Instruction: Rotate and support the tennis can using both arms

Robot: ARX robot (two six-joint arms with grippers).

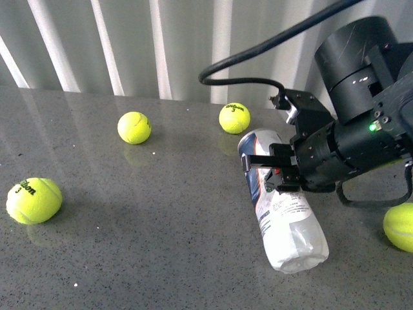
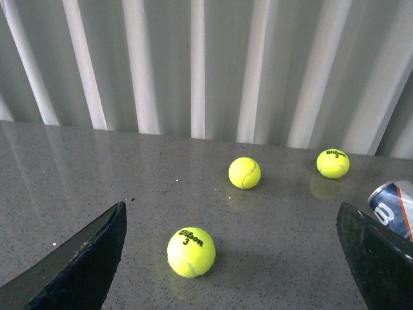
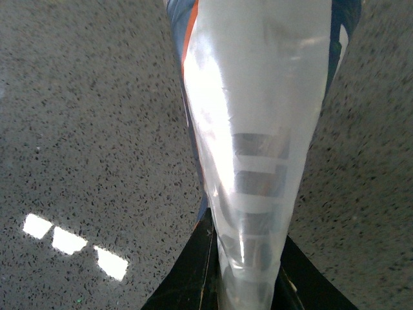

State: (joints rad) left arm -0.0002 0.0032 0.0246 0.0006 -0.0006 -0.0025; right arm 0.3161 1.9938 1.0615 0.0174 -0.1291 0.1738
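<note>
The tennis can, a clear wrinkled tube with a navy-blue band, lies on the grey table at the right in the front view, its blue end pointing away. My right gripper reaches in from the right and is shut on its upper middle part. In the right wrist view the can fills the centre, pinched between the black fingers. My left gripper is open and empty above the table, its black fingers far apart. The can's blue end shows at the edge of that view.
Several yellow-green tennis balls lie on the table: one at the left, one at mid-back, one behind the can, one at the right edge. A ball lies between the left fingers. A white corrugated wall stands behind.
</note>
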